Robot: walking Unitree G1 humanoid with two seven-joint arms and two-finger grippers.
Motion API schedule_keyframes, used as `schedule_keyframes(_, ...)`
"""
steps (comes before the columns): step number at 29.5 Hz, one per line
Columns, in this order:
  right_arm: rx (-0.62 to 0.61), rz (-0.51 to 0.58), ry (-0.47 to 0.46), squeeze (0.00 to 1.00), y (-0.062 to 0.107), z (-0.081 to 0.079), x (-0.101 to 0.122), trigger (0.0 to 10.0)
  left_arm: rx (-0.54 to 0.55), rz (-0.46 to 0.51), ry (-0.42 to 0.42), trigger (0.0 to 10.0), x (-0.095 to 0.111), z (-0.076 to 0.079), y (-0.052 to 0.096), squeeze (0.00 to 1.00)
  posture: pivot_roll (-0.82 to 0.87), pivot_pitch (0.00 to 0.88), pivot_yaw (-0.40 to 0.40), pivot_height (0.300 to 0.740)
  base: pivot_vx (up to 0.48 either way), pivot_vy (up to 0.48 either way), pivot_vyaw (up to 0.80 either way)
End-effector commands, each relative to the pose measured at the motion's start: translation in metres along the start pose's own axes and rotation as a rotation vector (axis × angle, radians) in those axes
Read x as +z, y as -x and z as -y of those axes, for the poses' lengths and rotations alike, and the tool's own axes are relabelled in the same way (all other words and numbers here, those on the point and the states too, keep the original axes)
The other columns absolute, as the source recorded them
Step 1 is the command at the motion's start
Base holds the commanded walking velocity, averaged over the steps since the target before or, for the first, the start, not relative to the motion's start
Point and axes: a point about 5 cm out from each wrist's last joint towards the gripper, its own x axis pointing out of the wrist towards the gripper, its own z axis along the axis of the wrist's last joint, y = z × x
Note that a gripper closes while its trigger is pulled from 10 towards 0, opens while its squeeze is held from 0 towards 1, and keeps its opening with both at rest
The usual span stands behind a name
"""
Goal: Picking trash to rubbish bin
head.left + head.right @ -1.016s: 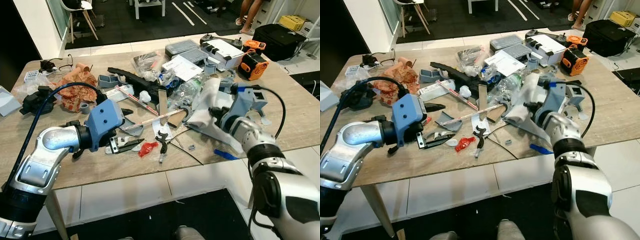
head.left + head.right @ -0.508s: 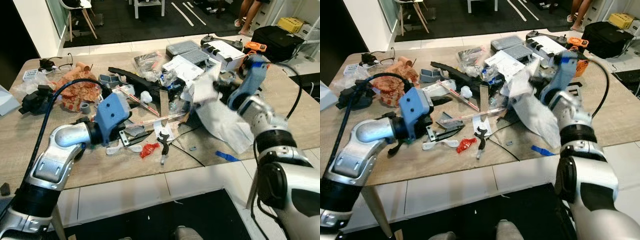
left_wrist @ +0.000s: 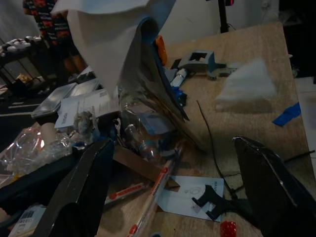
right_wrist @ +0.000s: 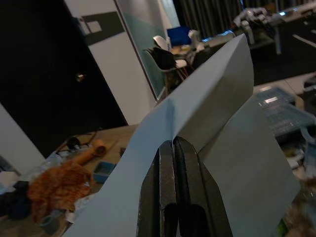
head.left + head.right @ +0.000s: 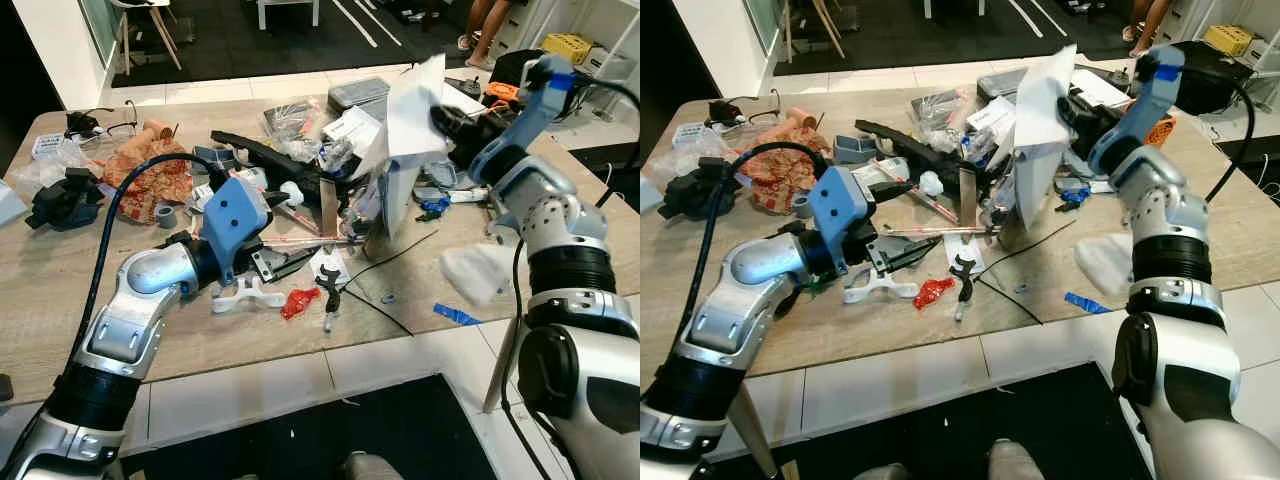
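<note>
Right gripper (image 4: 173, 163): raised above the far right of the table (image 5: 40, 300), its two black fingers pressed flat together on a fold of the white paper sheet (image 5: 412, 110), which hangs off the tabletop with its lower edge down by the clutter.
Right wrist view: shows that pinch close up, the fingers clamped on the crease; from the head views the fingertips are in front of the sheet, at its right edge.
Left gripper (image 3: 173, 187): low over the middle of the table, fingers spread wide with nothing between them, pointed at the pile.
Left wrist view: looks under the hanging sheet to a clear plastic bottle (image 3: 143, 133) lying beneath it, plus a red-and-white stick (image 3: 158, 185) and a black clip on a paper slip (image 3: 210, 200).
Head views: add the red wrapper (image 5: 297, 300) and white plastic piece (image 5: 240, 296) just in front of the left gripper, the white tissue (image 5: 478, 270) near the right edge, the blue tape (image 5: 455, 314) and crumpled orange paper (image 5: 145, 170).
Hard to tell: what lies behind the sheet; the items at the far end are too jumbled to name.
Cut off: a person's legs (image 5: 485, 20) at the top edge.
</note>
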Motion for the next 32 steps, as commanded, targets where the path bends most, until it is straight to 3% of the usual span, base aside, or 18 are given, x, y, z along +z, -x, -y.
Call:
schedule_keyframes(1,0.025,0.007,-0.025,0.00,0.004,-0.003,0.002,0.0,0.015,0.015,0.027,10.0,-0.003,0.002,-0.002,0.00,-0.10,0.000,-0.053,0.740,0.000,0.000,0.00)
schedule_keyframes(10,0.069,-0.009,-0.022,0.00,0.019,-0.016,0.000,0.0,0.089,0.062,0.088,10.0,-0.004,0.005,-0.004,0.00,-0.10,0.000,-0.055,0.740,0.000,0.000,0.00)
schedule_keyframes(13,0.107,-0.049,-0.009,0.00,0.036,-0.031,-0.013,0.0,0.156,0.101,0.151,10.0,-0.004,0.006,-0.005,0.00,-0.10,0.000,-0.051,0.740,0.000,0.000,0.00)
schedule_keyframes(16,0.130,-0.040,-0.033,0.00,0.045,-0.040,-0.013,0.0,0.188,0.128,0.185,10.0,-0.003,0.006,-0.004,0.00,-0.10,0.000,-0.045,0.740,0.000,0.000,0.00)
schedule_keyframes(19,0.188,0.024,-0.075,0.00,0.059,-0.054,-0.004,0.0,0.279,0.205,0.278,10.0,0.003,0.003,-0.003,0.00,-0.10,0.000,-0.039,0.740,0.000,0.000,0.00)
schedule_keyframes(25,0.226,0.090,-0.083,0.00,0.062,-0.062,-0.002,0.0,0.361,0.247,0.350,10.0,0.004,0.003,-0.001,0.00,-0.08,0.000,-0.048,0.740,0.000,0.000,0.00)
schedule_keyframes(32,0.255,0.131,-0.092,0.00,0.060,-0.070,0.004,0.0,0.399,0.222,0.346,10.0,-0.001,0.003,0.004,0.00,-0.07,0.000,-0.045,0.740,0.000,0.000,0.00)
